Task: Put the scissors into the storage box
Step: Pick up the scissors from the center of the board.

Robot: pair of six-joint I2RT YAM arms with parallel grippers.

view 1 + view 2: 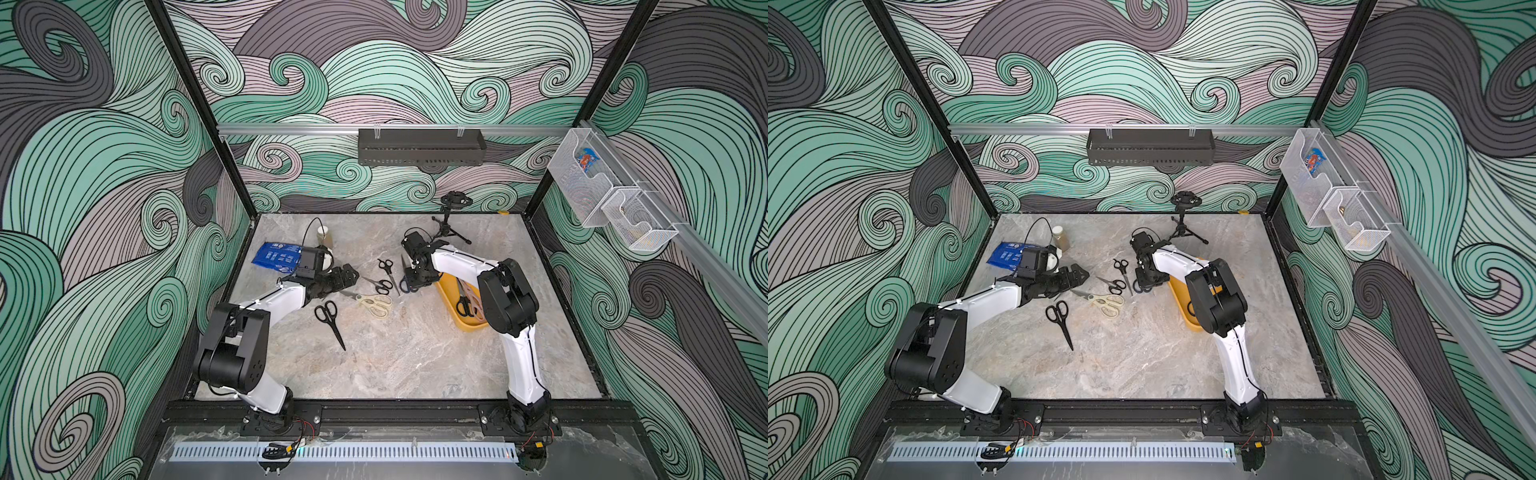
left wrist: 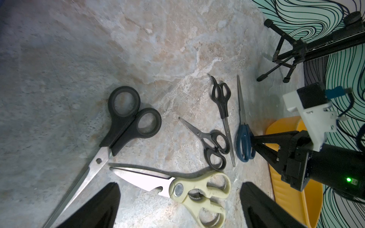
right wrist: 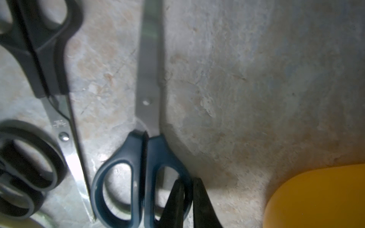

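My right gripper (image 3: 186, 180) is shut on one handle loop of the blue-handled scissors (image 3: 147, 150), one finger inside the loop and one outside; the pair lies on the table beside the yellow storage box (image 1: 467, 322). A black-handled pair (image 1: 463, 305) and a pale pink pair (image 1: 473, 299) lie in the box. My left gripper (image 2: 178, 184) hangs open over the cream kitchen scissors (image 2: 197, 189). A large black pair (image 2: 126, 126) and two small black pairs (image 2: 212, 146) (image 2: 222, 100) lie on the table between the arms.
A small black tripod (image 1: 451, 224) stands behind the right arm. A blue packet (image 1: 276, 257) and a bottle (image 1: 324, 237) sit at the back left. A black perforated tray (image 1: 422, 147) hangs on the back rail, with wire baskets (image 1: 602, 195) on the right wall.
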